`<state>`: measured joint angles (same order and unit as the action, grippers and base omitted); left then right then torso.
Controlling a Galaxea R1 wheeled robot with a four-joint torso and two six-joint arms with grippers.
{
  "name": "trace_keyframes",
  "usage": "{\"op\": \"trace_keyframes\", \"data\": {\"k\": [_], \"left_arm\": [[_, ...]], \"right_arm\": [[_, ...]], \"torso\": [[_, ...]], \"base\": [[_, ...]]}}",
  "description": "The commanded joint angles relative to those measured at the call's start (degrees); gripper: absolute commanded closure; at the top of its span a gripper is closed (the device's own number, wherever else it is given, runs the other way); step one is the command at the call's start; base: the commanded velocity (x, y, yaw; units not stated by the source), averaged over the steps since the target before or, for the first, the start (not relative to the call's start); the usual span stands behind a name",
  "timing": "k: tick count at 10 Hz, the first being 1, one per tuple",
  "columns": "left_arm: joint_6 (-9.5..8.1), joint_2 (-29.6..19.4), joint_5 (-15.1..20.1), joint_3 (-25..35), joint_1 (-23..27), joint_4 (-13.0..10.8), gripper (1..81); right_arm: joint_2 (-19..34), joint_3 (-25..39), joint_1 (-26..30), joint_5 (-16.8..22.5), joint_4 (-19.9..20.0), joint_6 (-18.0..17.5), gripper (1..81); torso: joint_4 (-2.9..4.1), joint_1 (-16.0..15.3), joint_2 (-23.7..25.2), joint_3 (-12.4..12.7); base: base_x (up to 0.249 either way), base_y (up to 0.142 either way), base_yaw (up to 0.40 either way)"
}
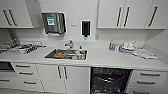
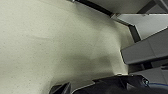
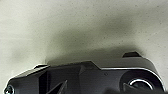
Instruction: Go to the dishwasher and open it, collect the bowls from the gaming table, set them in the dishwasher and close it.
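Note:
The dishwasher (image 1: 110,80) is under the counter, right of the sink, and stands open with its dark interior and wire racks showing. The bowls and the gaming table are out of view. In the left wrist view the dark body of my left gripper (image 2: 112,85) hangs over pale speckled floor, close to grey cabinet fronts (image 2: 147,48). A thin blue edge (image 2: 156,86) shows beside it, and I cannot tell what it is. In the right wrist view, the dark body of my right gripper (image 3: 82,78) hangs over the same floor.
A white counter (image 1: 107,58) runs across the view with a steel sink (image 1: 67,54) and tap. A dish rack (image 1: 15,46) sits at the left, and dishes and bottles (image 1: 125,47) at the right. There are white drawers and cabinet doors (image 1: 62,77) below and wall cabinets above.

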<state>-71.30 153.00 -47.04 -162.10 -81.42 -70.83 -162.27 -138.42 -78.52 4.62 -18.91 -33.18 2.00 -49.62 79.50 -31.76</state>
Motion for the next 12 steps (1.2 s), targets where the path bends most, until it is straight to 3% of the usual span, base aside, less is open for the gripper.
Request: {"op": "trace_keyframes", "data": {"k": [1,2,4,5,10,11,12], "left_arm": [[-8.06,7.05,14.07,-6.92,-1.33,-5.02,1.0],[-8.15,8.37,17.57,-6.92,-1.59,-5.02,1.0],[-7.97,12.15,28.82,-6.75,-1.86,-4.93,1.0],[-7.97,13.21,31.14,-6.74,-1.86,-4.93,1.0],[-7.8,15.14,31.66,-6.74,-5.46,-3.53,1.0],[-7.45,15.85,33.6,-6.83,-5.46,-3.35,1.0],[-6.85,17.07,38.41,-6.74,-5.46,-3.7,1.0]], "right_arm": [[-1.68,-2.62,1.03,0.3,-0.52,2.33,1.0],[-2.64,-3.5,0.42,0.13,-0.6,2.68,1.0],[-4.58,-6.32,0.07,0.13,-0.43,3.12,1.0],[-5.11,-6.94,0.07,0.13,-0.43,3.12,1.0],[-5.55,-7.02,0.42,0.21,-0.34,3.12,1.0],[-5.64,-7.02,0.42,0.3,-0.34,3.12,1.0],[-5.72,-7.02,0.51,0.39,-0.34,3.04,1.0]], "torso": [[0.0,0.0,0.0,0.0],[0.0,0.0,0.0,0.0],[0.0,0.0,0.02,0.0],[0.0,0.0,0.02,0.0],[0.0,0.0,0.02,0.02],[0.0,0.0,0.02,0.02],[0.0,0.0,0.02,0.02]], "base": [[0.0,0.0,0.0],[0.0,0.0,0.0],[0.0,0.0,0.0],[0.0,0.0,0.0],[0.0,0.0,0.0],[0.0,0.0,0.0],[0.0,0.0,0.0]]}}
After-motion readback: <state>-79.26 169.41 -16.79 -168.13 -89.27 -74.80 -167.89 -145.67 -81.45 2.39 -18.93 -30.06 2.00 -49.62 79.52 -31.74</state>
